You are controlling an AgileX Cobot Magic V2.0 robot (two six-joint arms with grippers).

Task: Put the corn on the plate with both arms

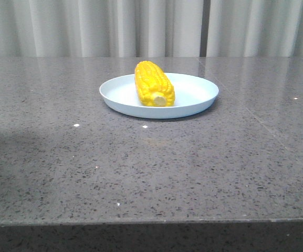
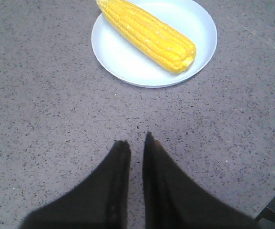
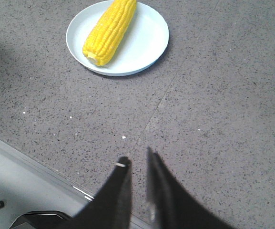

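Lying on the plate (image 1: 193, 100), the corn (image 1: 153, 83) rests untouched.

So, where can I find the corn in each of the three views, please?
Front view: the corn lies on the plate, left of the plate's centre, pale cut end toward the camera.
Left wrist view: at the top centre, lying diagonally on the plate.
Right wrist view: at the top, left of centre, on the plate.
Shared landmark: the plate.

Corn (image 1: 154, 84) on plate (image 1: 193, 89) — left of centre; plate mid-table (image 1: 151, 173)
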